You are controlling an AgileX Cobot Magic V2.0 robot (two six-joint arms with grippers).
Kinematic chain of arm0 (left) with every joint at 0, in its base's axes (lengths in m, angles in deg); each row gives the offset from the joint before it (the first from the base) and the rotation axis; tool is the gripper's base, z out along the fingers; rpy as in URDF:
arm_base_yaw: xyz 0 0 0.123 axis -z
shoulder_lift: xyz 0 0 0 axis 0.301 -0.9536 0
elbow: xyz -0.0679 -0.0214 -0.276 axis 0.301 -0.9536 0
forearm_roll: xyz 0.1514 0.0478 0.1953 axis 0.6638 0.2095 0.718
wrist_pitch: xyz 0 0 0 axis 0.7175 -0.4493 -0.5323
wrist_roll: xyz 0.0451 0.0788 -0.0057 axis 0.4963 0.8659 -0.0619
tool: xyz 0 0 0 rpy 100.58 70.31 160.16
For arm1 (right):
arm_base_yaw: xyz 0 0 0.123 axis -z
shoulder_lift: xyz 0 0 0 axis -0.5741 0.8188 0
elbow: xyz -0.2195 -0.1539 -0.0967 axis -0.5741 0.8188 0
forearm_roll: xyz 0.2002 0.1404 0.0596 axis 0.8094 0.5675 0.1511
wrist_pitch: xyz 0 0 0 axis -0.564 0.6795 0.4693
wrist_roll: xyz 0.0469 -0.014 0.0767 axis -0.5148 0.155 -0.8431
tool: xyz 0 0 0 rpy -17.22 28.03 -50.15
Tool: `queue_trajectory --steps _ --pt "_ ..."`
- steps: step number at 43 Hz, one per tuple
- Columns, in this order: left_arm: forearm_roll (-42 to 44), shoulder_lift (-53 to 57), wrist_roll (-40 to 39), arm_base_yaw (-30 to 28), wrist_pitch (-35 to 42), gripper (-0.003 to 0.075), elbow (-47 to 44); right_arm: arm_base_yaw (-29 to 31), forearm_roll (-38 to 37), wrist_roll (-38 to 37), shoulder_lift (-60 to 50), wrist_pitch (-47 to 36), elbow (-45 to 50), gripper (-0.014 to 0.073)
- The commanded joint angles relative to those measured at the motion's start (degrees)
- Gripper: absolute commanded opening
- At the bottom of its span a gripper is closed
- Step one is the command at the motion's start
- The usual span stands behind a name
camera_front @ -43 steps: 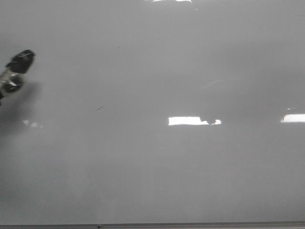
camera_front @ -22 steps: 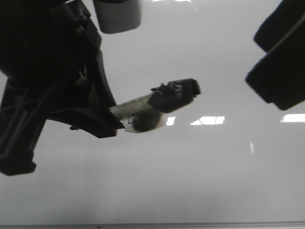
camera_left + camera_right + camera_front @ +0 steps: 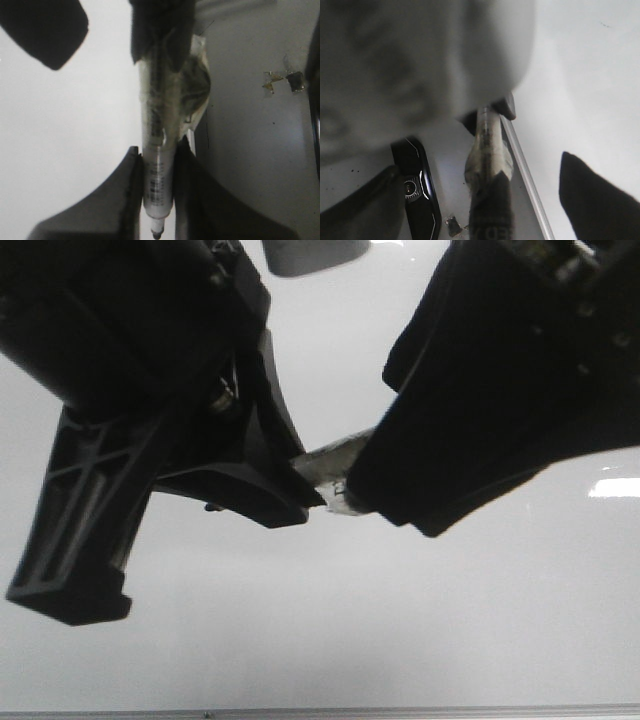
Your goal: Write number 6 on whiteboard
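At the left of the front view, the left gripper (image 3: 255,485) is seen clamped on a marker (image 3: 335,465), its body pinched between the two fingers (image 3: 127,200) in the left wrist view. The marker's long axis runs from those fingers across toward the right gripper (image 3: 400,505), whose dark mass covers the capped end. The right fingers are not closed on the cap: both fingers stand clear of the pen in the right wrist view. The whiteboard (image 3: 400,640) lies behind and below both arms, and no number 6 is drawn on it yet. A pull along the marker's axis is judged to be needed to uncap it.
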Motion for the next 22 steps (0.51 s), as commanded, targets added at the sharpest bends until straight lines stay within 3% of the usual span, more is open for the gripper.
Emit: queue_trajectory --steps 1,14,17,22 --pt "-1.53 1.93 -0.27 0.41 4.22 -0.002 1.79 0.07 0.9 0.52 -0.09 -3.16 -2.14 0.0532" --pt "-1.53 2.12 -0.27 0.41 3.73 -0.002 1.79 0.07 0.85 0.52 0.29 -2.75 -2.14 -0.0006" --pt "-1.53 2.12 -0.27 0.41 3.85 -0.002 1.79 0.07 0.79 0.52 0.29 -2.7 -2.14 -0.0076" --pt "-1.53 2.12 -0.27 0.41 4.5 0.0009 1.79 0.07 0.06 0.52 0.29 -2.49 -2.14 -0.0069"
